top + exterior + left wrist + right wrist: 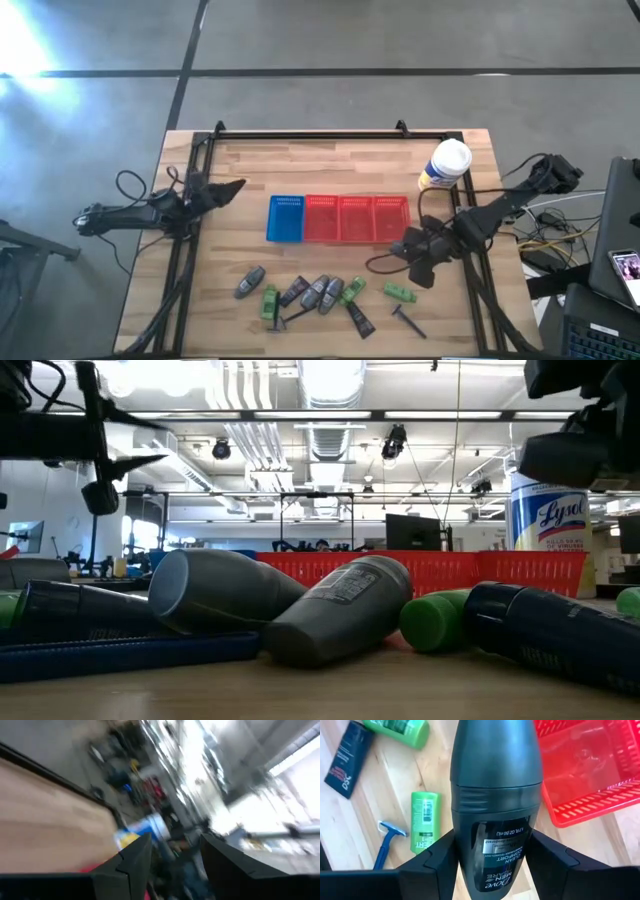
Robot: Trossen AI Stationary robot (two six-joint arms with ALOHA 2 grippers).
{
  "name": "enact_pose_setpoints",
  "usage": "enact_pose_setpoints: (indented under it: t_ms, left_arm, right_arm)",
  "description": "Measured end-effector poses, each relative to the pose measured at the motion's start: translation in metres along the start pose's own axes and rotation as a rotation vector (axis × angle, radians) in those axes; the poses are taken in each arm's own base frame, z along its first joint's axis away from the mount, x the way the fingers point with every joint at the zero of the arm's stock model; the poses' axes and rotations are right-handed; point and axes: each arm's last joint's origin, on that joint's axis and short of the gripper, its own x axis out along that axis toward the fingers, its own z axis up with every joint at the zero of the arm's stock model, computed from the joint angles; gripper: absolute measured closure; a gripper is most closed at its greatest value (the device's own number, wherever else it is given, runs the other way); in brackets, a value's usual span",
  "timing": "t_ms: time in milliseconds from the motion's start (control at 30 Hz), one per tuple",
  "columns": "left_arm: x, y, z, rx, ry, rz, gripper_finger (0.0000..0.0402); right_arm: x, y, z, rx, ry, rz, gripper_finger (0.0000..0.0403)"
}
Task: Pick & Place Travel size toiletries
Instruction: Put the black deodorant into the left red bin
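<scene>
The right hand is clamped on a grey deodorant stick, its two dark fingers pressing the stick's lower body from either side. In the view from above, this right hand sits over the table just off the near right corner of the row of red baskets, between the baskets and the loose items. The right wrist view shows the stick raised over bare wood, with one red basket beside it, two green bottles and a blue-handled razor lying on the wood below, and a dark tube farther off.

The rest of the toiletries lie in a loose cluster near the front edge of the table: grey sticks, green bottles, dark tubes and thin razors, some touching one another. One green bottle and a razor lie a little apart on the right side of the cluster. From table height, two grey sticks lean against each other, with a green cap and a dark tube just beside them.

A blue basket stands at the left end of the red row. A white-and-yellow canister stands upright behind the baskets' right end.

The left hand moves over the table's left side, well apart from the items, its fingers apart with nothing between them.
</scene>
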Motion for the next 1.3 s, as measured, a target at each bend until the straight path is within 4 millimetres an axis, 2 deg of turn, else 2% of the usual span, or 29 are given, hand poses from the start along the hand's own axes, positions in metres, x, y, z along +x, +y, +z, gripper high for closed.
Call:
enact_pose_setpoints:
  t_ms: [100, 167, 267, 333, 467, 600, 700, 800, 867, 967, 1067, 1167, 1233, 1300]
  left_arm:
    - [0.000, -0.003, 0.004, -0.147, -0.074, -0.009, 0.0227]
    - [0.000, -0.006, 0.005, -0.181, -0.082, -0.040, 0.0227]
    - [0.000, -0.019, 0.009, -0.121, -0.033, -0.157, 0.0227]
    - [0.003, -0.038, 0.014, -0.030, 0.042, -0.213, 0.0227]
    - [0.018, -0.078, 0.021, 0.228, 0.185, -0.218, 0.0227]
    - [0.053, -0.102, 0.009, 0.609, 0.393, -0.108, 0.0227]
    - [0.082, -0.113, -0.007, 0.867, 0.567, -0.065, 0.0227]
    - [0.110, -0.123, -0.022, 1.015, 0.685, -0.047, 0.0227]
    - [0.125, -0.121, -0.035, 1.114, 0.769, -0.031, 0.0227]
    - [0.145, -0.143, -0.044, 1.255, 0.732, -0.144, 0.0227]
    - [0.156, -0.149, -0.059, 1.419, 0.769, -0.216, 0.0227]
    - [0.164, -0.156, -0.074, 1.598, 0.751, -0.309, 0.0227]
    - [0.169, -0.168, -0.081, 1.719, 0.686, -0.410, 0.0227]
    - [0.172, -0.169, -0.090, 1.832, 0.686, -0.472, 0.0227]
  right_arm:
    - [-0.002, -0.002, 0.006, 0.009, -0.011, 0.006, 0.0217]
    - [-0.005, -0.004, 0.012, 0.025, -0.024, 0.008, 0.0217]
    - [-0.007, -0.009, 0.022, 0.043, -0.049, 0.012, 0.0217]
    - [-0.008, -0.013, 0.031, 0.057, -0.072, 0.028, 0.0217]
    - [-0.007, -0.023, 0.049, 0.065, -0.091, 0.072, 0.0217]
    - [0.000, -0.034, 0.069, 0.069, -0.086, 0.100, 0.0217]
    - [0.004, -0.037, 0.084, 0.044, -0.074, 0.115, 0.0217]
    - [0.004, -0.035, 0.097, 0.007, -0.057, 0.149, 0.0217]
    - [0.002, -0.033, 0.107, -0.010, -0.064, 0.171, 0.0217]
    - [-0.004, -0.029, 0.119, -0.034, -0.086, 0.193, 0.0217]
    - [-0.013, -0.027, 0.130, -0.037, -0.124, 0.215, 0.0216]
    - [-0.022, -0.027, 0.137, -0.038, -0.150, 0.243, 0.0214]
    - [-0.027, -0.028, 0.141, -0.045, -0.165, 0.249, 0.0213]
    - [-0.032, -0.029, 0.144, -0.056, -0.174, 0.259, 0.0213]
